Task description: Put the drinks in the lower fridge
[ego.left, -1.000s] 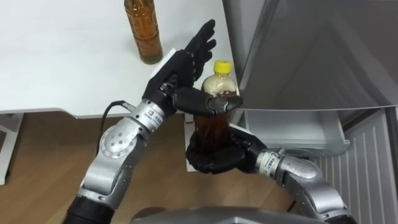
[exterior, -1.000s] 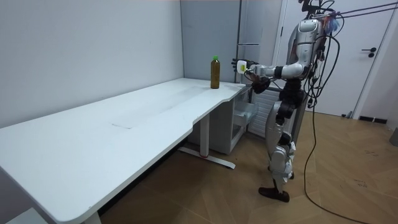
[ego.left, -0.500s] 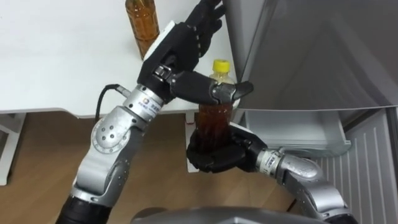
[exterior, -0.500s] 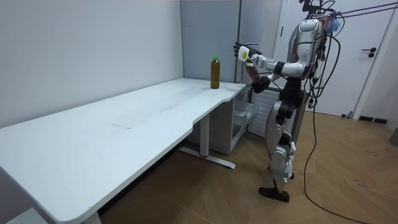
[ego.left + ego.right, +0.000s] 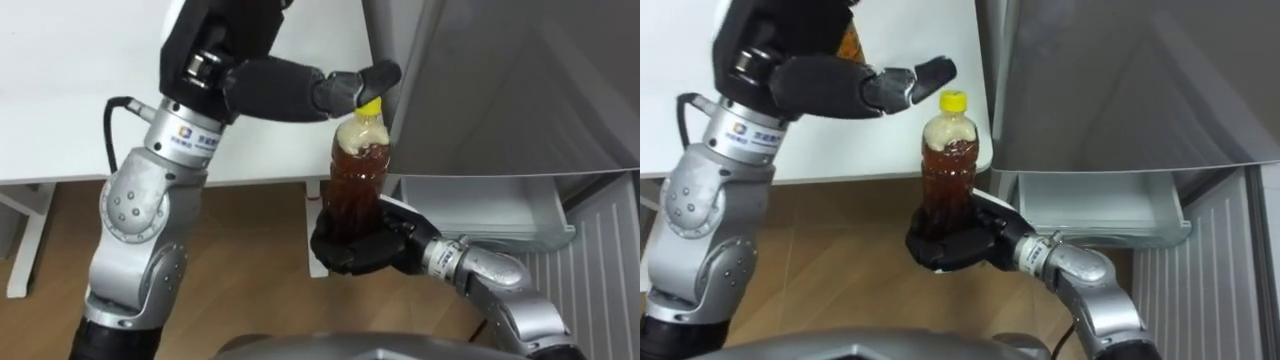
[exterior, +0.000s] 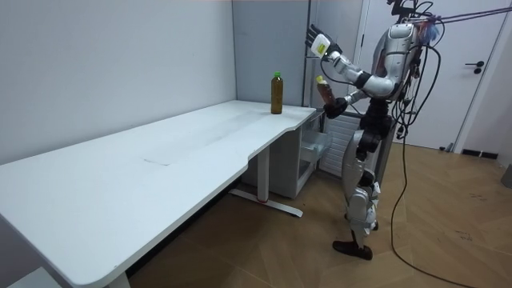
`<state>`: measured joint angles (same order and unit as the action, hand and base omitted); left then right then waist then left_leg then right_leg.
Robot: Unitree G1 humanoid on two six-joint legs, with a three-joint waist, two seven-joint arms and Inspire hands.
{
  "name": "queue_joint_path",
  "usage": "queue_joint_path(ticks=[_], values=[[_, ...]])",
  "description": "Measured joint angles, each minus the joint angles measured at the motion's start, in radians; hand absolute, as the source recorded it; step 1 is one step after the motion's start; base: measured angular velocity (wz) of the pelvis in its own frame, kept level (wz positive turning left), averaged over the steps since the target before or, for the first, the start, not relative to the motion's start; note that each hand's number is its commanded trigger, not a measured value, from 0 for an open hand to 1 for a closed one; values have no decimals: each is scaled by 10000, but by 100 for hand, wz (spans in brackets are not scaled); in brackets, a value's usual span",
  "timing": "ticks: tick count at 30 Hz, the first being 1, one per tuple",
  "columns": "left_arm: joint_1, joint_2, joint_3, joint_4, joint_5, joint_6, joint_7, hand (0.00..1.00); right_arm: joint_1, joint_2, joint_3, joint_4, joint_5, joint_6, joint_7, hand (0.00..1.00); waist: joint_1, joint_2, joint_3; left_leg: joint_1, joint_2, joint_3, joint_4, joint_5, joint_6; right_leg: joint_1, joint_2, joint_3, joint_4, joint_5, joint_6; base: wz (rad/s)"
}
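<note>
Since the right hand [image 5: 362, 250] has its fingers wrapped round the lower body of the tea bottle [image 5: 356, 180], the bottle stands upright in the air in front of the fridge [image 5: 500, 80], just beside the table [image 5: 60, 100] edge. The left hand [image 5: 225, 50] is raised above it, fingers straight and holding nothing, thumb tip close to the yellow cap [image 5: 369, 104].

Handling, judged: thin smooth plastic, nearly full, so fairly heavy and liable to slip or dent. A low wrap on the body with the cap left clear looks sound.

Contents: dark brown liquid up to the neck, foam on top. The open drawer [image 5: 470, 200] below the fridge door appears empty where visible. A second bottle [image 6: 277, 94] stands on the table.
</note>
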<state>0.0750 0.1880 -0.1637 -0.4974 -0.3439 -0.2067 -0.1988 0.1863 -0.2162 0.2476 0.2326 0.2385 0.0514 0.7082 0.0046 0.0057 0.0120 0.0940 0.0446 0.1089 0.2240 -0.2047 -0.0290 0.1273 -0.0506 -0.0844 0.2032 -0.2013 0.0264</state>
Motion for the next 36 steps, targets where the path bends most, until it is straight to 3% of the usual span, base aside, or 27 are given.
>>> queue_joint_path(ticks=[3, 8, 13, 18, 25, 31, 32, 36], values=[[-2, -42, 355, -31, 87, -342, 285, 0, 22, -200, -23, 3, -2, -183, -7, 100, 85, 79, 38, 132, -7, -19, -41, 1, -1, 124, 4, 2, -39, -4, 3, 2], [-49, -87, 1108, -251, 614, -843, 1068, 0, 475, -201, -70, 12, -19, -540, -6, 100, 424, 26, 66, 152, -10, -14, -70, 2, -2, 132, 11, 4, -181, -5, 1, -1], [-44, -109, 2603, -415, 1799, -1428, 2400, 0, 1110, -91, -608, 11, -35, -793, -33, 100, 822, -50, 47, 226, -39, -61, -117, 3, -3, 276, 1, -20, -243, -4, 2, 1], [-45, -109, 4342, -445, 2611, -1692, 3883, 0, 1538, 15, -1438, -46, -52, -958, -79, 100, 1223, 3, -11, 235, -43, -125, -178, 2, -5, 319, 8, -64, -349, 7, 0, 3], [308, -123, 6293, -410, 2671, -1951, 6667, 0, 2253, 168, -1629, -78, -149, -945, -83, 100, 1688, 80, -57, 340, -71, -288, -237, 3, -9, 541, -7, -233, -502, 10, -3, 5], [851, -122, 7163, 306, 2206, -1948, 8543, 0, 2499, 183, -1618, -86, -151, -639, -654, 100, 2050, 181, -101, 674, -86, -285, -360, 4, -14, 832, -17, -265, -537, 3, 3, 1], [943, -127, 7268, 428, 2116, -1943, 8713, 0, 2501, 192, -1614, -92, -152, -598, -728, 100, 2070, 178, -137, 681, -86, -281, -366, 4, -14, 832, -20, -269, -541, -3, 7, 0], [1591, -127, 7383, 1305, 1586, -1797, 9782, 0, 2500, 136, -1598, -421, -148, -102, -1220, 100, 2113, 137, -155, 624, -92, -306, -346, 5, -12, 764, -26, -293, -551, -8, 8, 0]])
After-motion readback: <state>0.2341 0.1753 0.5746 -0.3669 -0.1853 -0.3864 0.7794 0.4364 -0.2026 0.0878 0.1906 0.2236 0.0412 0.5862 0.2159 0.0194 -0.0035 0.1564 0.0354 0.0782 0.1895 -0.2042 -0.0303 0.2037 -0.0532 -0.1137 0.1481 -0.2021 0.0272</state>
